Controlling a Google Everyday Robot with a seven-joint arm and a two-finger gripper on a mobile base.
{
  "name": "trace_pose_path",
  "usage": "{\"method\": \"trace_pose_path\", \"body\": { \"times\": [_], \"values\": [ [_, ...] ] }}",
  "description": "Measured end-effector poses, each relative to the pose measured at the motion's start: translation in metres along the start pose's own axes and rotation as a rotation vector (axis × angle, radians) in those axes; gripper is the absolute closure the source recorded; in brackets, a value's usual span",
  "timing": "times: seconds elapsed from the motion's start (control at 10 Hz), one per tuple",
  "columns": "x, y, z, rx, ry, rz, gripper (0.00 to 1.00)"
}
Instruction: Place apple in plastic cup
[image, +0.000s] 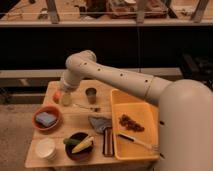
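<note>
Orange-red apple (57, 95) is showing just beside plastic cup (66, 99), far-left corner of counter (75, 121) — gripper (65, 91) is hovering there, grasp indeterminable; centre over rim before release.

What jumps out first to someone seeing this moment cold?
The big white arm stretches across from the right foreground, its pincer down at the far-left corner of the table by the plastic cup, the apple close against it. The bright yellow tray fills the right side.
</note>
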Motion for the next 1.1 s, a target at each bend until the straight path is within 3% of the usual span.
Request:
{"method": "trace_pose_path", "body": {
  "times": [0.3,0.6,1.1],
  "values": [
    [0.004,-0.042,0.022,0.037,0.006,0.044,0.65],
    [0.007,-0.055,0.041,0.060,0.025,0.049,0.65],
    [0.022,-0.080,0.047,0.081,0.060,0.071,0.65]
  ]
}}
